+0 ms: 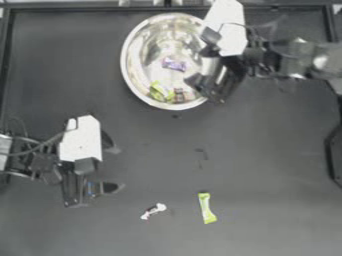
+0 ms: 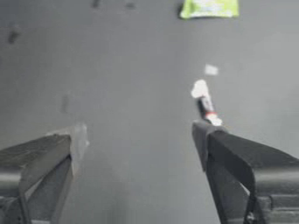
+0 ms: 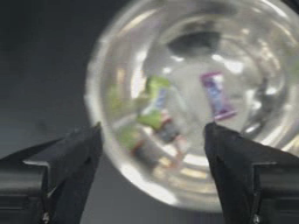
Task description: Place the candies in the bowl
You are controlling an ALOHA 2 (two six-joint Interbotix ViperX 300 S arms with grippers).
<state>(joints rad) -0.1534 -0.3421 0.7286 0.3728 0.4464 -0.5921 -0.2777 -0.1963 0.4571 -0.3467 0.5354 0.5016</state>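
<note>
Candies are split between 2 places. In the bowl [image 1: 143,50], at about 12 o'clock on the tabletop [image 1: 267,150], lie a pink-purple sweet [image 1: 175,64], a yellow-green one [image 1: 161,91] and what looks like a small wrapped piece [image 1: 179,96] just beside it. On the tabletop near 6 o'clock rest a white twist-wrapped candy [image 1: 153,210] and, at its 3 o'clock side and a little apart, a second yellow-green candy [image 1: 206,208].

The left gripper [image 2: 137,140] sits low at about 8 o'clock, jaws spread wide and empty, with the twist-wrapped candy [image 2: 204,105] just off 1 jaw tip and not between the jaws. Judging from this, the step in hand is picking up that sweet. It should go best if the gripper shifts sideways until the wrapper is centred, comes down close to the surface, and closes across the narrow body, since the twisted ends would likely slip.

The right gripper [image 3: 153,135] hovers over the bowl's 3 o'clock rim, jaws apart, holding nothing.
</note>
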